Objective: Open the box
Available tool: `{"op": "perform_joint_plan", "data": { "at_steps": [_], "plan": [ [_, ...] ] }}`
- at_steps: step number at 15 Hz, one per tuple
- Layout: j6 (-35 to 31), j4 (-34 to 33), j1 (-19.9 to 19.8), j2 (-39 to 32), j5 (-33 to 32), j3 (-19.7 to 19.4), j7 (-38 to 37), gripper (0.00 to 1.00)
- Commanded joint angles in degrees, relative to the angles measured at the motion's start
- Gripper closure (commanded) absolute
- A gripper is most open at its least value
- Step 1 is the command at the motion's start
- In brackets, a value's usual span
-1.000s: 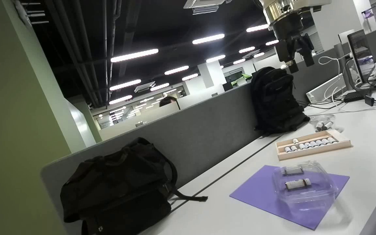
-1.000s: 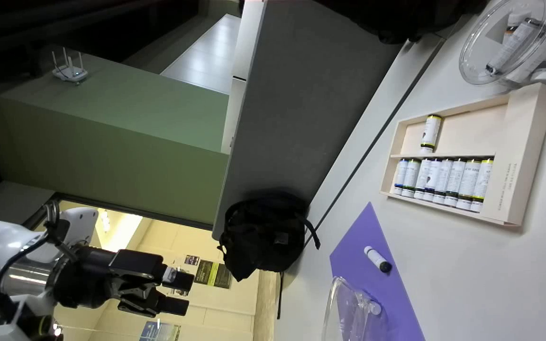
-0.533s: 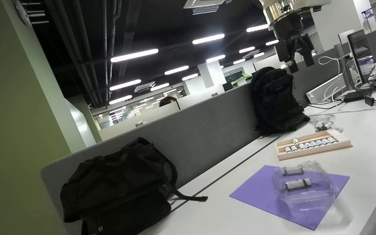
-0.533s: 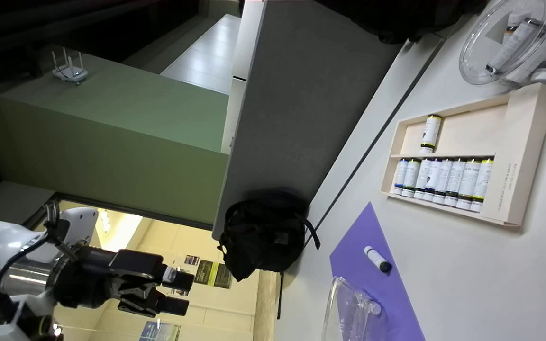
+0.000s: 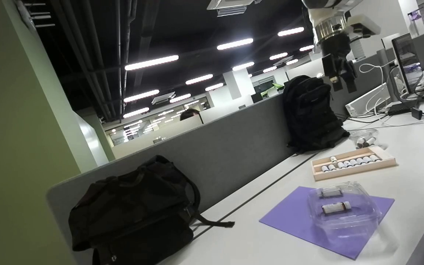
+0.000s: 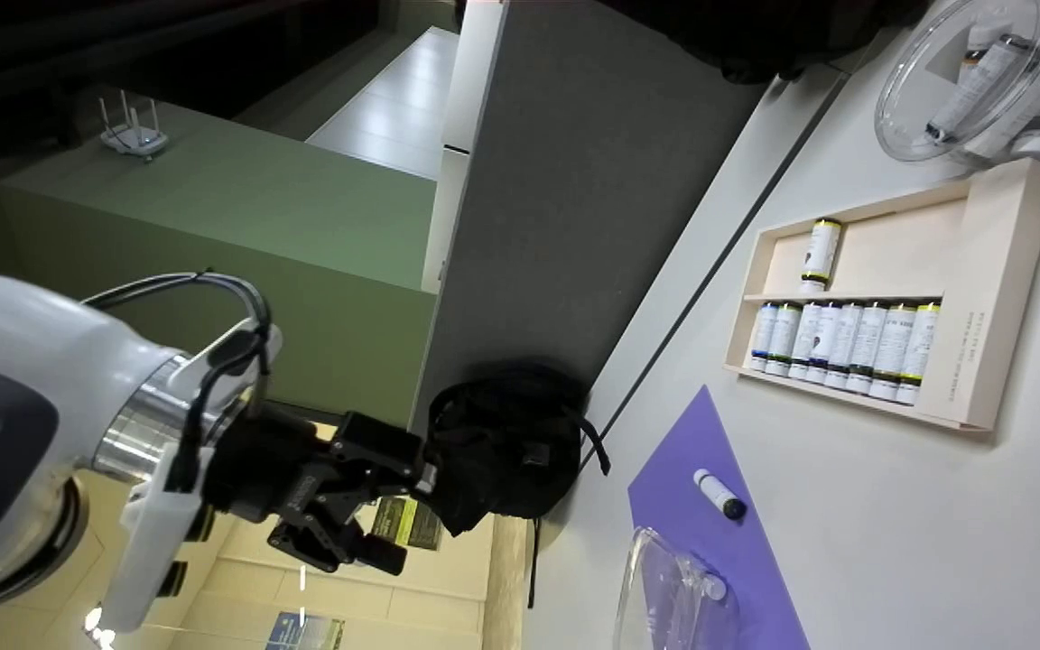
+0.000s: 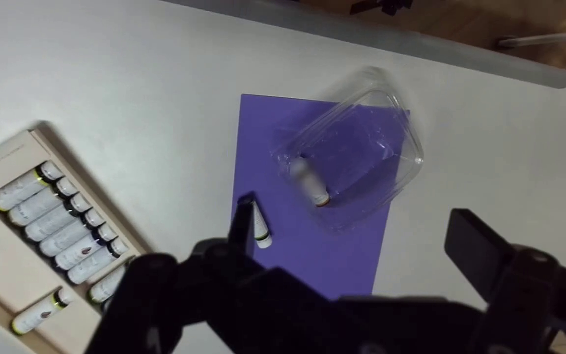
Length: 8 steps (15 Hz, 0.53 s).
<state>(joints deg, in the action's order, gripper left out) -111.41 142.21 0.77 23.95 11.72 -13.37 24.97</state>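
Note:
The clear plastic box (image 5: 344, 221) sits on the purple sheet (image 5: 285, 215) on the white desk. A white tube (image 5: 336, 208) shows through its wall. In an exterior view the box (image 6: 655, 605) is cut off by the bottom edge. In the wrist view the box (image 7: 361, 152) lies ahead of the jaws, and the tube through it (image 7: 310, 182) is partly blurred. Whether the lid is fully closed I cannot tell. My gripper (image 5: 344, 86) is well above the desk, away from the box. Its fingers are wide apart and empty in the wrist view (image 7: 354, 216).
A loose tube (image 6: 719, 494) lies on the purple sheet beside the box. A tan wooden tray (image 6: 980, 316) holds several tubes. A round clear container (image 6: 890, 108) with tubes stands beyond it. Black backpacks (image 5: 134, 213) lean on the grey partition (image 5: 241, 136). The desk edge (image 7: 361, 44) shows near the box.
My arm and gripper have moved, lower and slightly right in an exterior view, and the hand has turned. The fingers were apart before too. The box, tubes and tray have not moved.

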Motion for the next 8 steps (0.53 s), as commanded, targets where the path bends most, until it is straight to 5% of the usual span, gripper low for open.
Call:
{"op": "perform_joint_plan", "data": {
  "at_steps": [1, 8],
  "plan": [
    [3.52, -6.33, 0.19, -12.14, 5.38, -3.61, 9.79, 0.00],
    [5.19, -12.70, -4.25, -30.39, 6.77, 1.53, 10.35, 0.00]
  ]
}}
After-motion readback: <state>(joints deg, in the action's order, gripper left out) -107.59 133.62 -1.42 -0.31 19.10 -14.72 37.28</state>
